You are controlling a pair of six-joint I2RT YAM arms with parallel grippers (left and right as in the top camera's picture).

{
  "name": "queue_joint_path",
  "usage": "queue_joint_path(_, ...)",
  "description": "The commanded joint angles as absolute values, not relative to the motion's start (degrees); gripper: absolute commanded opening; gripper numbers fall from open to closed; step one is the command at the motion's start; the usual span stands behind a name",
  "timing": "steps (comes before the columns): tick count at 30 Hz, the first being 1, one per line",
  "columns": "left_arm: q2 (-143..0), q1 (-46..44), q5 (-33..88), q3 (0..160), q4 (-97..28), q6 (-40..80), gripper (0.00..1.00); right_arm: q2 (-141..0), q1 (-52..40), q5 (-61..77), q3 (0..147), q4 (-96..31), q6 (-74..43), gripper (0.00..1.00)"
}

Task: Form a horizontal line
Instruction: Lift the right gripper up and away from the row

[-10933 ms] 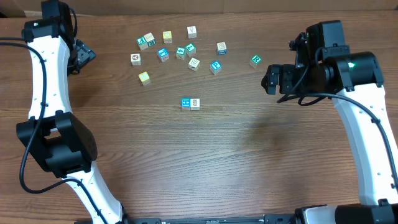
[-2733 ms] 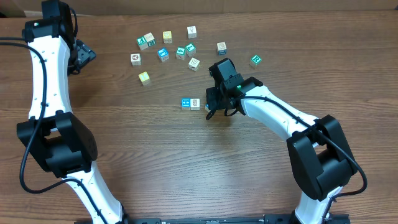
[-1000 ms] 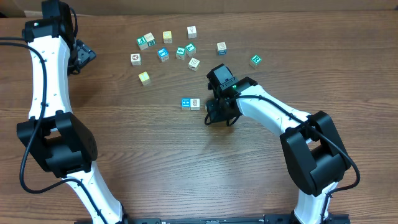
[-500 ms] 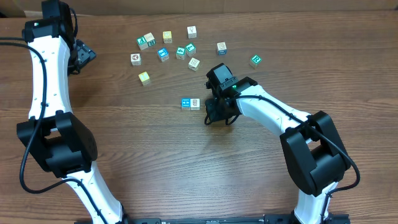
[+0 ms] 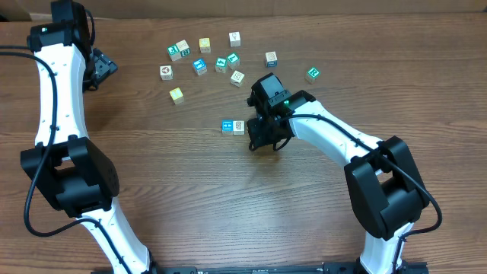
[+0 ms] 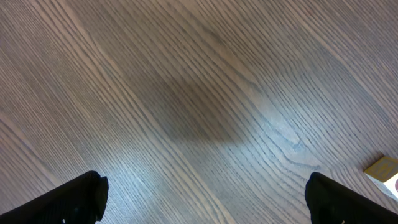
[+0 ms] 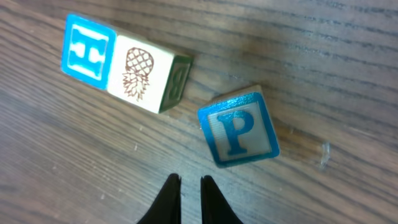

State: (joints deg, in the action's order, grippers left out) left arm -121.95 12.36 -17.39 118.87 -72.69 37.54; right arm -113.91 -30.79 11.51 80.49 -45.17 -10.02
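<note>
Overhead: the horizontal line [image 5: 233,126] sits near the middle of the table [image 5: 190,198]. From here it shows as only two cubes touching side by side, blue at the 9 o'clock end and white at the 3 o'clock end. The right gripper [image 5: 261,137] hangs at about 4 o'clock from the white cube and hides whatever lies under it. The loose cubes [image 5: 221,61] are scattered toward 12 o'clock, well apart from the row. The left gripper [image 5: 103,68] is off toward 10 o'clock, away from all of them.

Left wrist: its fingers [image 6: 81,193] are spread as wide as they go, with nothing between them — only bare wood below. A stray cube corner [image 6: 384,173] pokes in at the 4 o'clock edge.

Right wrist: the H cube [image 7: 87,48] and the pineapple cube [image 7: 138,73] touch face to face. The P cube [image 7: 239,129] lies at 4 o'clock from the pineapple cube, near it but apart and twisted out of line. The right arm's fingers [image 7: 166,199], at 6 o'clock in the frame, are almost together and grip nothing — the P cube rests free on the wood.

So I judge the job about half done. Two cubes are set, the third needs squaring and pushing flush, and a fourth has yet to be fetched.
</note>
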Motion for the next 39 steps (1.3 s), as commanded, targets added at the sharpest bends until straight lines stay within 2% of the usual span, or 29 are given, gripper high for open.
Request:
queue_joint_path(1, -121.5, 11.9, -18.0, 119.2, -72.8, 37.3, 1.0, -112.6, -29.5, 12.5, 85.1, -49.4, -8.9, 0.11)
queue_joint_path(6, -121.5, 11.9, -18.0, 119.2, -72.8, 37.3, 1.0, -110.1, -26.2, 12.5, 89.3, -56.6, -8.9, 0.12)
queue_joint_path(15, -121.5, 11.9, -18.0, 119.2, -72.8, 37.3, 1.0, -110.1, -20.3, 11.2, 89.3, -58.2, -8.9, 0.17)
queue_joint_path(20, -121.5, 11.9, -18.0, 119.2, -72.8, 37.3, 1.0, -110.1, -20.1, 9.9, 89.3, -58.4, -8.9, 0.21)
queue_joint_path(39, -121.5, 11.9, -18.0, 119.2, -72.8, 37.3, 1.0, -110.2, -20.1, 8.6, 85.7, -58.0, -8.9, 0.21)
